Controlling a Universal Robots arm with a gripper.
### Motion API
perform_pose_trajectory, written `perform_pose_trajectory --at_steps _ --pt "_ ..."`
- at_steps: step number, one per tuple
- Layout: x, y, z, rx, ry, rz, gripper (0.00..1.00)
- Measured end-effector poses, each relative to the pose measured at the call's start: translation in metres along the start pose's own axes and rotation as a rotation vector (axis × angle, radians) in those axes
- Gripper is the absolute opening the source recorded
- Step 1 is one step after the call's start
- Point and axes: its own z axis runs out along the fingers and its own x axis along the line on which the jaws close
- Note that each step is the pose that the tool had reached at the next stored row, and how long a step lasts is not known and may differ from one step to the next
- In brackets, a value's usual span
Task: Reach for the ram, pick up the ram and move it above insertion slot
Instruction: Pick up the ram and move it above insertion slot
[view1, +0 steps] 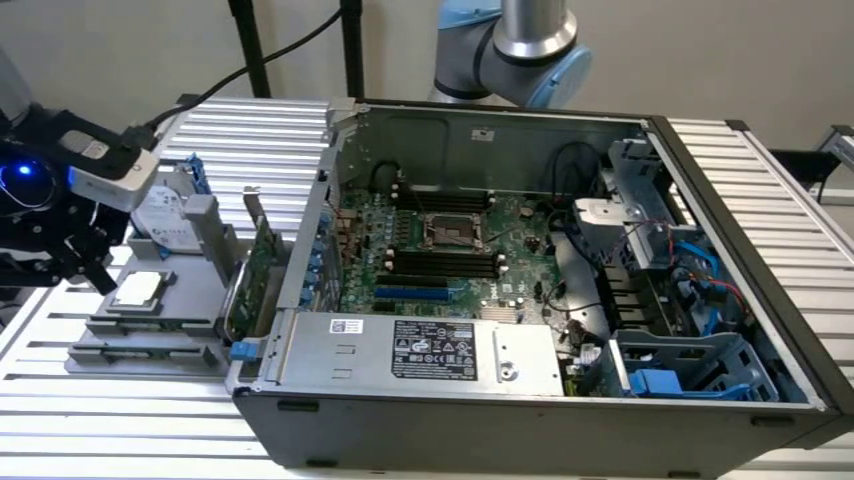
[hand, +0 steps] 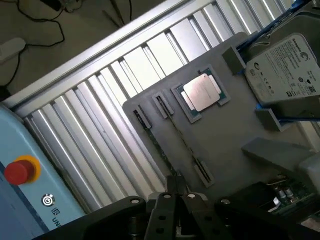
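A ribbed aluminium table carries an open computer case and, near the table's edge on the exterior view's left, a grey tray. Behind stands a pale wall. The wrist view catches cables on the floor and a red button on a pale blue box.

The gripper hangs over the tray, well apart from the case. It is pressed together, and it touches nothing I can make out.

The ram stands edge-on in the tray, a thin dark strip between two clips, just beside the processor. One end lies near the gripper. The hard drive at the tray's far corner is cut off.
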Motion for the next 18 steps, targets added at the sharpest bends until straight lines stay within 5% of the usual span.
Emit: perform_pose_trajectory --at_steps 18 --pt "0.0 -0.0001 0.0061 -0.0016 0.0063 -0.327 0.11"
